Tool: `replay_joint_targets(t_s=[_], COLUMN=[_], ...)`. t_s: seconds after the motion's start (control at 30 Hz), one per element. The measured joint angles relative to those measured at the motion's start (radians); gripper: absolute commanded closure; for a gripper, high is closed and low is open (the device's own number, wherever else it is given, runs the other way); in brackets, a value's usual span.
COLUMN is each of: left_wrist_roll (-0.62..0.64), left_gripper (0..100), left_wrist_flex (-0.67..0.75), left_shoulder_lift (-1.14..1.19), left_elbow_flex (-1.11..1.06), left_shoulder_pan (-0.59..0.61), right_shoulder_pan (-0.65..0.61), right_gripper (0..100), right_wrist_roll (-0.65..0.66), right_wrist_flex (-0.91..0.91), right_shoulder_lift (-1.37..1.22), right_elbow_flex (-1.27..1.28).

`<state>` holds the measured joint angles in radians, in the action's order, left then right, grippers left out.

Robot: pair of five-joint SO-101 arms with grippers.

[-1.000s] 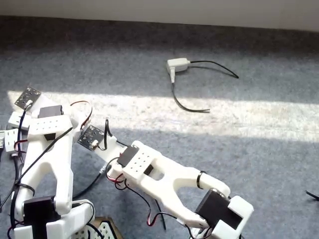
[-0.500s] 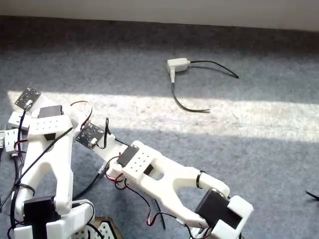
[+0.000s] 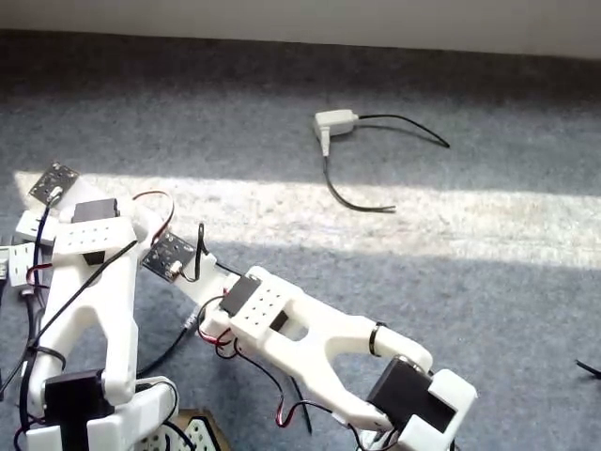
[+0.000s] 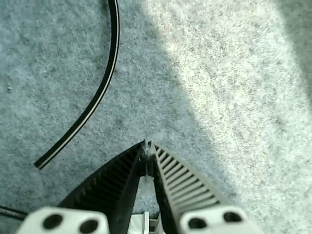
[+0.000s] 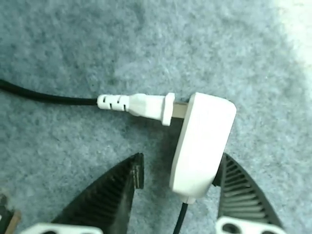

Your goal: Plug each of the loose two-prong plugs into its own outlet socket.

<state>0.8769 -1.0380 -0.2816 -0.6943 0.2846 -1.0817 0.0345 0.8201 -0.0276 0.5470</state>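
right gripper: jaws released, spread either side of white outlet socket on grey carpet. plug part-seated, prongs showing. left gripper: jaws clenched, black cable near.

- Right gripper: outlet socket lies on the carpet between the spread jaws, close by one jaw. A plug joins its far end, just beyond the other jaw's tip.
- Left gripper: cable lies on the carpet ahead of the closed jaws, apart from them.
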Motion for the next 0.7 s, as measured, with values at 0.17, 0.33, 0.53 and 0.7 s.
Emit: replay_joint_targets(t_s=[0.17, 0.33, 0.53, 0.7], left_wrist_roll=[-0.097, -0.265, -0.298, -0.304], left_gripper=[95, 72, 66, 66], left_wrist_flex=[0.0, -0.075, -0.308, -0.433], left_shoulder_lift=[0.0, 0.0, 0.112, 0.269], left_elbow_flex=[0.005, 0.084, 0.256, 0.439], left_shoulder_pan=[-0.003, -0.029, -0.035, -0.003], right_shoulder_pan=[0.008, 0.061, 0.163, 0.218], right_gripper=[76.5, 76.5, 76.5, 76.5], right_wrist_roll=[-0.005, -0.006, -0.008, -0.008], right_wrist_flex=[-0.002, -0.002, -0.009, -0.003], right_shoulder_lift=[0.0, 0.0, 0.002, 0.0], right_elbow_flex=[0.0, 0.0, -0.002, 0.0])
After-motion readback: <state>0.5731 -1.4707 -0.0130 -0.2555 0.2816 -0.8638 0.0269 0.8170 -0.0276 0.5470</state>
